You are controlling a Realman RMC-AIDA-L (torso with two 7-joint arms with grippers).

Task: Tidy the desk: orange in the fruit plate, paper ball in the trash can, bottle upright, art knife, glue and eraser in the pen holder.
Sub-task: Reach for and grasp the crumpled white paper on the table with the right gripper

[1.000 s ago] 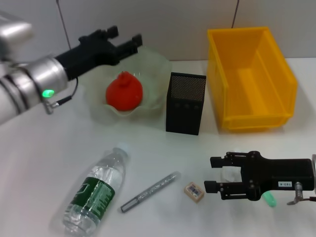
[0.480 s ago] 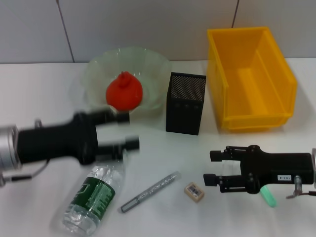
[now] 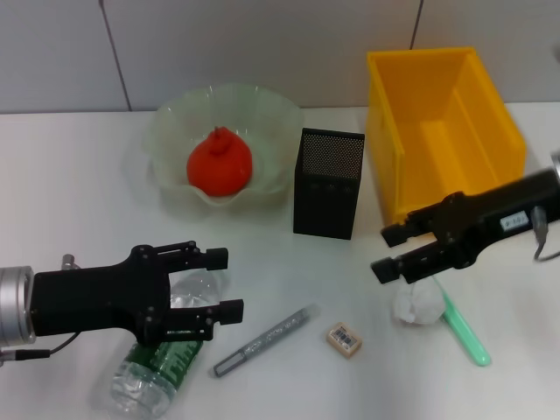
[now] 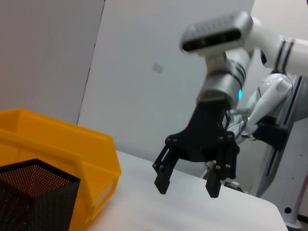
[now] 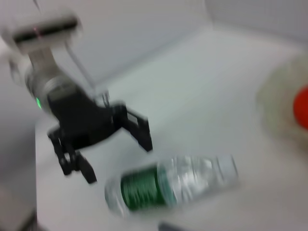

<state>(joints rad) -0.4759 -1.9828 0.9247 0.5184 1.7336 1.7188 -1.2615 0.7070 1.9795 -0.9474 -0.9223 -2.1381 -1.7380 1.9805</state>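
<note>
bottle [image 3: 166,346] lying lower left, cap toward upper right | L gripper [image 3: 222,283] open, now over its neck | R gripper [image 3: 387,252] open, lifted off paper ball [image 3: 418,305]

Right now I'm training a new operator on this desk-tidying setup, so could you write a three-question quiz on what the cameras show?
1. True or false: the orange lies in the fruit plate.
2. Which tool hovers open over the lying bottle: A) left tool, B) right tool?
3. Fill in: the eraser lies on the table between the grey pen and the paper ____.

Key: 1 true; 2 A; 3 ball.
</note>
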